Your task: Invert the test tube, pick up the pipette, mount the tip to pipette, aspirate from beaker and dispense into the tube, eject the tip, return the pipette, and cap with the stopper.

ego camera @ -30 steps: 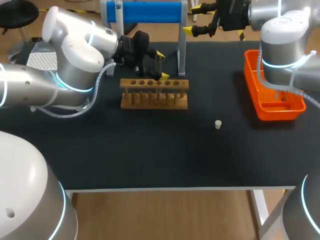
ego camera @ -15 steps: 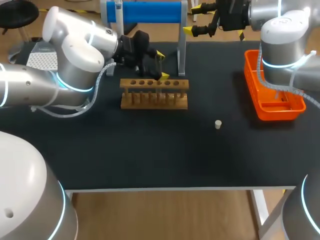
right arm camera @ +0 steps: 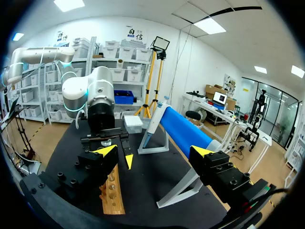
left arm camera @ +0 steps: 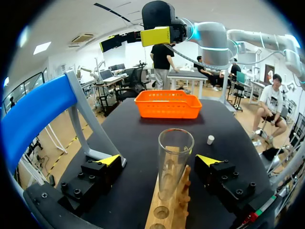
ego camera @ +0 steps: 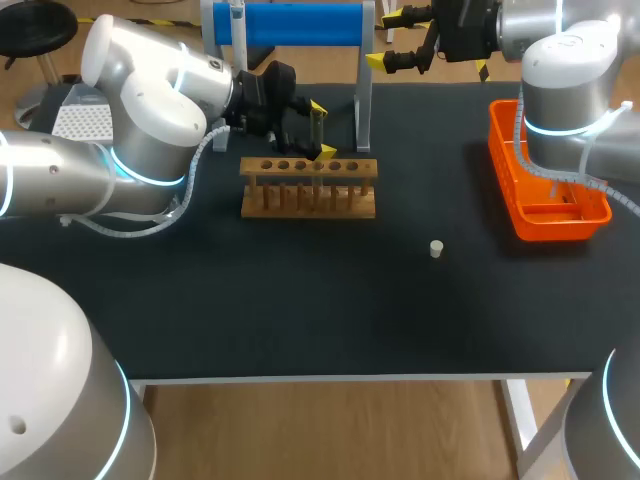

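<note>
Your left gripper (left arm camera: 158, 161) stands wide at the wooden rack (ego camera: 308, 187). Its 2 yellow-tipped fingers are on either side of the test tube (left arm camera: 173, 164) with a clear gap at each side, so it holds nothing. The tube is upright in the rack, open mouth up, near the bench's far edge and left of the middle. Your right gripper (ego camera: 385, 40) is also wide and empty, hanging over the far edge just beside the right end of the blue stand (ego camera: 300, 22).

Judging from the mouth-up tube, step 1, the inversion, looks done or all but done; you would only need to clear the left arm away. Everything after that is left. The pipette (right arm camera: 150, 130) sits on the blue stand, untouched, and whether it carries a tip is too small to tell. The stopper (ego camera: 436, 248) lies loose on the bench (ego camera: 300, 310), right of the middle and well apart from the rack. The orange basket (ego camera: 503, 165) sits along the right edge. The white tip box is at the far left, behind the left arm, but the beaker doesn't show in these views, so check where it is before the pipette pick-up. About 1 of 7 steps is behind you.
</note>
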You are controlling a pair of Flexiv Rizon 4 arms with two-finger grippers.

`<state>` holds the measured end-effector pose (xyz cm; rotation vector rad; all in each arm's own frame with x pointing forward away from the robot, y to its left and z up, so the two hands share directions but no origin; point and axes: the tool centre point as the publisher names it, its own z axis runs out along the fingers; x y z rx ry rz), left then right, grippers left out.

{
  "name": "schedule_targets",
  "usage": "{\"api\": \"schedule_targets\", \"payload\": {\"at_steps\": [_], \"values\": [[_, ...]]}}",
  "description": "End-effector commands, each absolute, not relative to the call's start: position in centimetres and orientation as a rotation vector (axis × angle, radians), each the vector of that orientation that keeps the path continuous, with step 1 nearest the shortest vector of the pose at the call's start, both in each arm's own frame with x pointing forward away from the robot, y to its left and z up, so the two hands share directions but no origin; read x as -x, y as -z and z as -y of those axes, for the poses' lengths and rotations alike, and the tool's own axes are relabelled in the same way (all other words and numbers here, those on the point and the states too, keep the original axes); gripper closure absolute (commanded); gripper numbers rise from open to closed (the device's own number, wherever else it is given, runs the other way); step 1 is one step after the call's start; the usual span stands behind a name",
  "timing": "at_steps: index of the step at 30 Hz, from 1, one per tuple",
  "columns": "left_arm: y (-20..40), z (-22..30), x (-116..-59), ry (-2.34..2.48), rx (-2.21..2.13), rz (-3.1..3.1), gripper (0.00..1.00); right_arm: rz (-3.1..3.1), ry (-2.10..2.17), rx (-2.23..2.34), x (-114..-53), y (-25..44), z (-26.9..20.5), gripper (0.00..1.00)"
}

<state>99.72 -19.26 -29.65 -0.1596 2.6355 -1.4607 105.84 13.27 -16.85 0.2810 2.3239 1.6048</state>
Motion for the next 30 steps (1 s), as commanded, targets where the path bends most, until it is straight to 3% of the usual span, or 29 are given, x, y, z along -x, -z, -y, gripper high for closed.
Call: {"api": "schedule_targets", "payload": {"at_steps": [1, 30], "values": [[29.68, 19.22, -99.54, 1.462, 0.159, -2.624, 0.00, -2.328, -1.605, -0.280, -105.90, 16.81, -13.20, 0.00], [29.14, 19.39, -99.34, 1.490, 0.067, -2.578, 0.00, -2.328, -1.605, -0.280, -105.90, 16.81, -13.20, 0.00]]}}
